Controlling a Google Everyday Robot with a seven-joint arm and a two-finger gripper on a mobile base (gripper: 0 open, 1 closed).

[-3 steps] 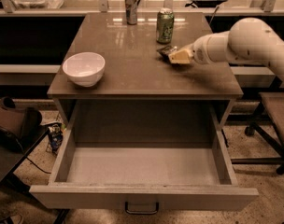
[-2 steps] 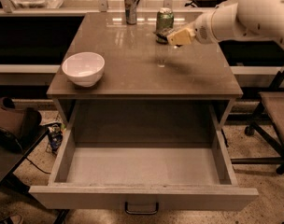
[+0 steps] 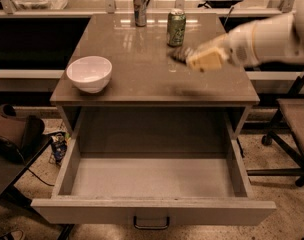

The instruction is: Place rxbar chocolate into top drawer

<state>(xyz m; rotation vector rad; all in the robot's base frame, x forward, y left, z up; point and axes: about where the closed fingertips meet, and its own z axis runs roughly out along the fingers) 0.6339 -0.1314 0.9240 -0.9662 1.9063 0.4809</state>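
Single high frontal view, looking down across the top drawer (image 3: pixel 152 211) onto the desk (image 3: pixel 142 79); claw (image 3: pixel 191 57) above the desk, near the green can (image 3: pixel 176 28).

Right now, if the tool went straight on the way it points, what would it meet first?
The tool, over the right of the table top with the rxbar chocolate at its tip, points left. Probably the white bowl comes first, if it travels low enough; its height is unclear.
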